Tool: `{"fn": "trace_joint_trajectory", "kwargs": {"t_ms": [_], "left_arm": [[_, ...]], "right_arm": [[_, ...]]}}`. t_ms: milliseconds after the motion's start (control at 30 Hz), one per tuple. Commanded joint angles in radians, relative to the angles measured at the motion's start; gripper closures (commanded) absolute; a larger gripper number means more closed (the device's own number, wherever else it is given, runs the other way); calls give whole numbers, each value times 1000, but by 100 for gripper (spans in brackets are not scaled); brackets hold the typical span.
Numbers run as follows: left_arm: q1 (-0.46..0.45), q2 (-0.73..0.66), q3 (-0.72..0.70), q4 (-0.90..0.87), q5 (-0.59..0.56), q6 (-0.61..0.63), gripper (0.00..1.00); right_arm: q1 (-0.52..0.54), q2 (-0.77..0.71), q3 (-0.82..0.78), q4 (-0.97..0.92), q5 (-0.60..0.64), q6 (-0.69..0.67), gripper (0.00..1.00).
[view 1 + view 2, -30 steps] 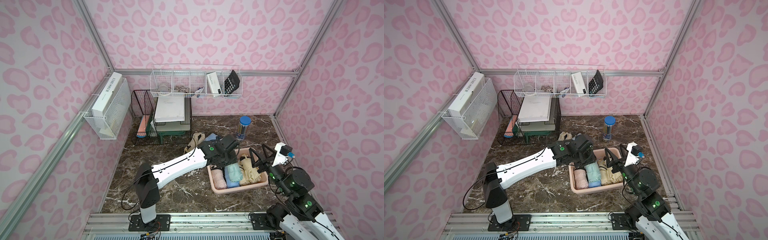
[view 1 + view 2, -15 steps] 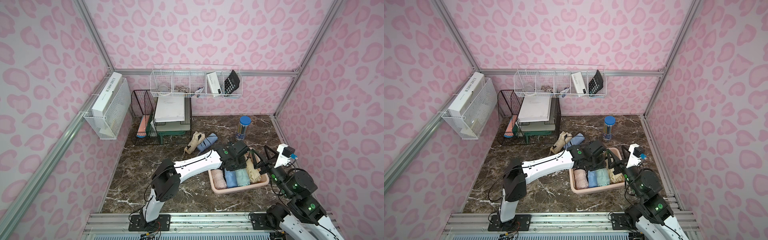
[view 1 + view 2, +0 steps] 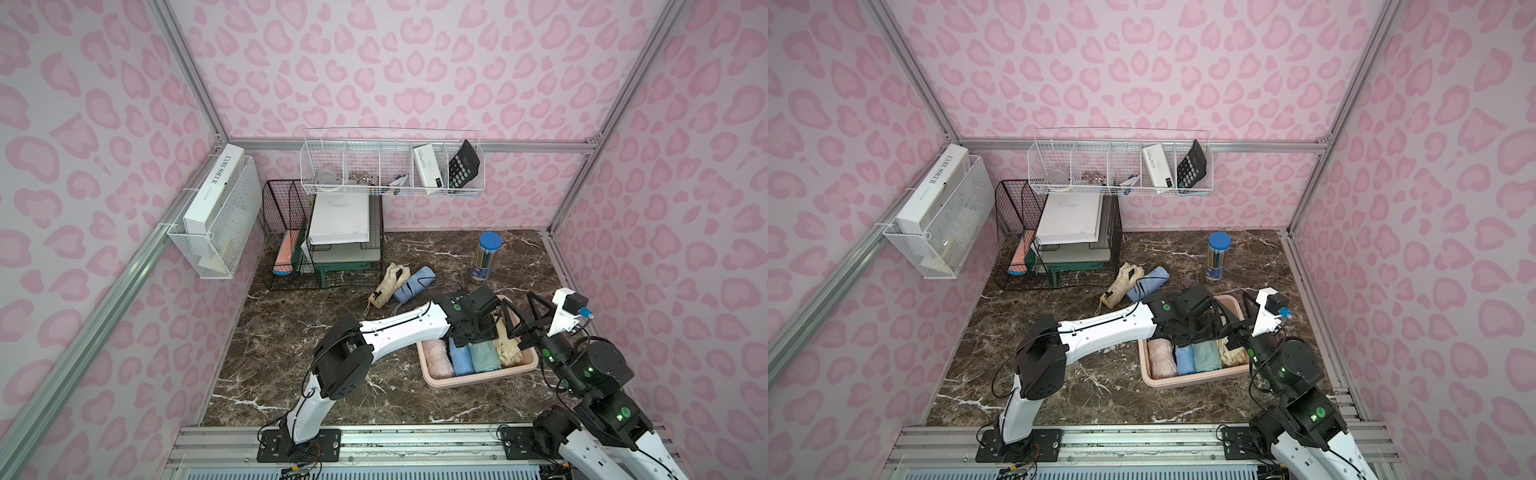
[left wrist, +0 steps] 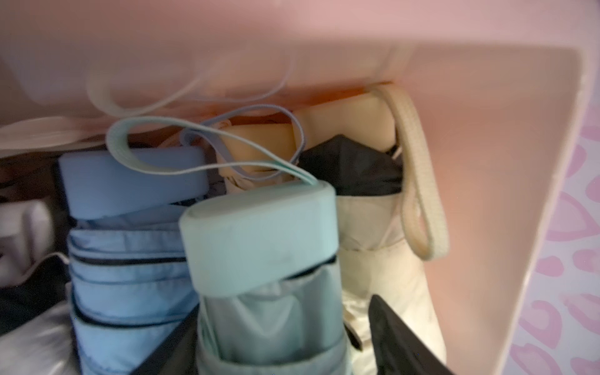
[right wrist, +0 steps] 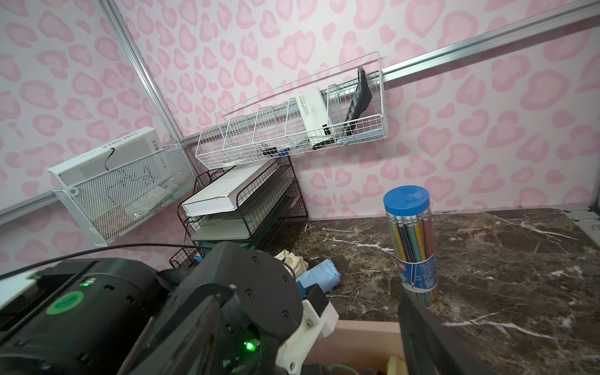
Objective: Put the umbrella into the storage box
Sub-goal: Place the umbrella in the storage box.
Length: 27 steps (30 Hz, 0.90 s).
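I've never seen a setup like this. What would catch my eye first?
The pink blotch-patterned walls around the booth hit you first. Next come the left arm and right arm, meeting over the pink storage box at the front right of the marble table, where five folded umbrellas lie side by side. A cream umbrella and a blue umbrella lie on the table near the black wire rack.
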Motion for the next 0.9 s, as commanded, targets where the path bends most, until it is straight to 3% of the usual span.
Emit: {"fn": "trace_joint_trajectory", "kwargs": {"t_ms": [0, 233, 433, 533, 667, 867], "left_arm": [[5, -51, 4, -11, -43, 2, 20], [5, -198, -17, -89, -172, 39, 12], [19, -361, -123, -129, -316, 73, 13], [28, -450, -196, -116, -449, 153, 15], [88, -569, -304, -88, -525, 263, 16], [223, -705, -459, -61, -512, 366, 17]], "right_arm": [[0, 8, 3, 8, -2, 8, 21], [0, 48, -10, 49, -20, 17, 22], [0, 128, 5, 90, -42, 7, 22], [0, 195, 33, 91, -62, -1, 22], [-1, 318, 93, 84, -96, -10, 22], [-10, 545, 223, 53, -161, -29, 22]]}}
